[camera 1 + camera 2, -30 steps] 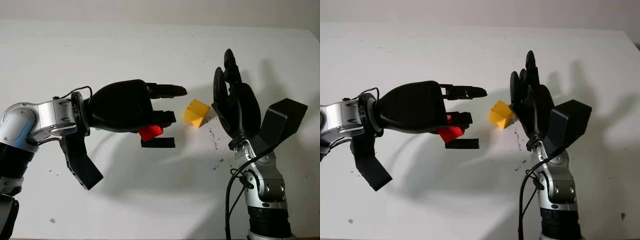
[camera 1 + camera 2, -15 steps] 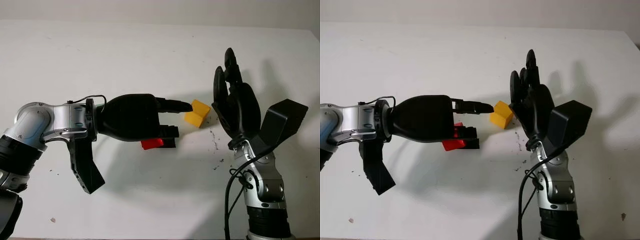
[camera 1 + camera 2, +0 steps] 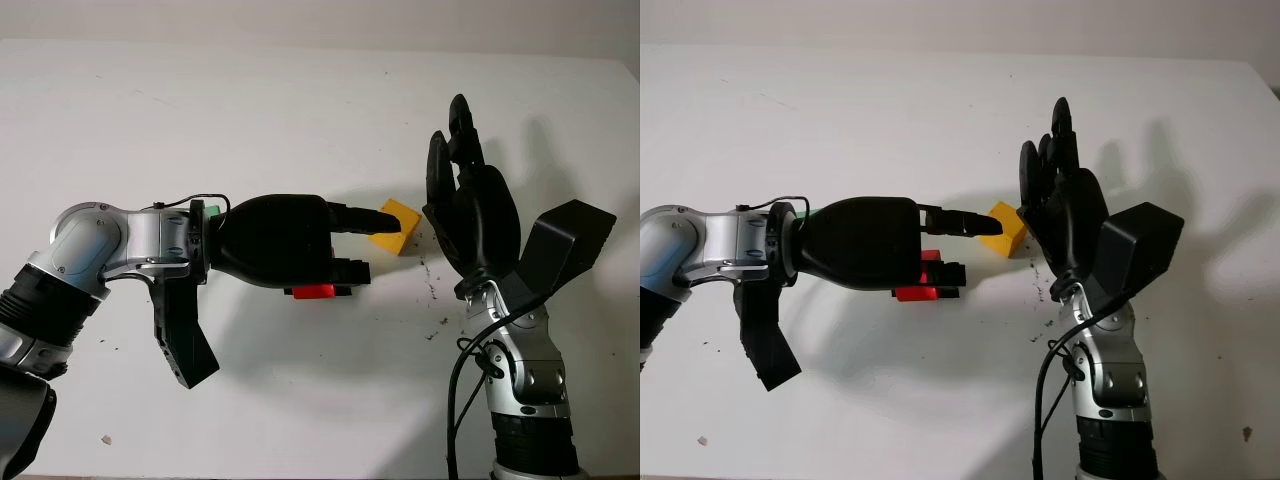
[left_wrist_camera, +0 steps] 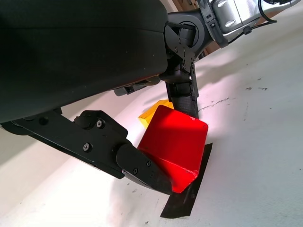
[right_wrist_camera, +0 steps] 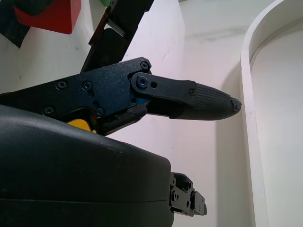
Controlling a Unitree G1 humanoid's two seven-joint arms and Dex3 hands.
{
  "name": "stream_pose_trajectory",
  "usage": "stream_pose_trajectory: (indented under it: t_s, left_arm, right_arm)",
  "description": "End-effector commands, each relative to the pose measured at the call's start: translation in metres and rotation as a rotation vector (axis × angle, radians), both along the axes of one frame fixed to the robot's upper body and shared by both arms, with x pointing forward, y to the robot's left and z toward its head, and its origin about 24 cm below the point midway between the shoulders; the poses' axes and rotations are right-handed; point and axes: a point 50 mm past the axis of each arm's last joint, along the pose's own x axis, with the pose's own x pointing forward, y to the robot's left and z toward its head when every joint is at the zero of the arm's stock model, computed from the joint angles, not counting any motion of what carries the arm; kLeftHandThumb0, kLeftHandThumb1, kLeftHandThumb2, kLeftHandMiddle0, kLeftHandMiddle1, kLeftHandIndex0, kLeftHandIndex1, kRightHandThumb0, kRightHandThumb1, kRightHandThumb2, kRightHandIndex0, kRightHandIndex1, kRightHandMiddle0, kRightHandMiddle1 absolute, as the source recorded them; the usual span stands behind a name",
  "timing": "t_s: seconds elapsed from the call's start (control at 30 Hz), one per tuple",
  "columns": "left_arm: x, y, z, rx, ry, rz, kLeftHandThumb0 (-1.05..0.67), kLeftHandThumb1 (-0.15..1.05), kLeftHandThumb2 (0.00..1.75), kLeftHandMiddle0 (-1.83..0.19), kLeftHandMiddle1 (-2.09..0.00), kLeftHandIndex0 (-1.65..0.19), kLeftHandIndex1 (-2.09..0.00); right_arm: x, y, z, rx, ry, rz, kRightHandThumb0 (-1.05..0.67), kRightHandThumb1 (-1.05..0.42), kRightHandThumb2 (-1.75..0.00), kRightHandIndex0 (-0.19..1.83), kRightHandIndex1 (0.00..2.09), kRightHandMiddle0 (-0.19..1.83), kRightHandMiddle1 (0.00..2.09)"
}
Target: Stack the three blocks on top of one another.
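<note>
— Listing item one: where is the red block (image 3: 312, 291)?

— Clamped in the left hand (image 3: 345, 250), low over the worktop (image 3: 300, 110), just beside the yellow block (image 3: 393, 223), likely for stacking.

— Right hand (image 3: 465, 195)?

— Open, upright, just right of the yellow block, holding nothing. Green block (image 3: 212, 209): glimpsed behind the left wrist.

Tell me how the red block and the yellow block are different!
The red block is held in the left hand, while the yellow block sits on the white table with no hand gripping it. The red block is nearer the robot; the yellow block lies farther back, beside the open right hand. Both are small plain blocks waiting to be stacked.
</note>
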Motion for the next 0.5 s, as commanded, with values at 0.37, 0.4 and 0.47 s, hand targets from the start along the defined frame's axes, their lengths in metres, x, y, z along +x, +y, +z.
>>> stream_pose_trajectory:
  t_s: [0.37, 0.4, 0.47]
  left_arm:
    - [-0.0034, 0.002, -0.0051, 0.028, -0.005, 0.013, -0.41, 1.0, 0.05, -0.07, -0.04, -0.2, -1.0]
    - [-0.0039, 0.0023, -0.0052, 0.028, -0.005, 0.014, -0.42, 1.0, 0.05, -0.06, -0.04, -0.19, -0.91]
    - [-0.0048, 0.0024, -0.0055, 0.028, -0.005, 0.019, -0.42, 1.0, 0.06, -0.03, -0.04, -0.16, -0.79]
  right_arm:
    - [0.0003, 0.0012, -0.0048, -0.013, 0.006, -0.001, -0.73, -1.05, -0.6, -0.19, 0.0, -0.19, 0.0]
    - [0.0004, 0.0012, -0.0048, -0.016, 0.005, -0.002, -0.73, -1.05, -0.6, -0.19, 0.0, -0.19, 0.0]
    - [0.0006, 0.0013, -0.0047, -0.016, 0.003, -0.001, -0.73, -1.05, -0.6, -0.19, 0.0, -0.19, 0.0]
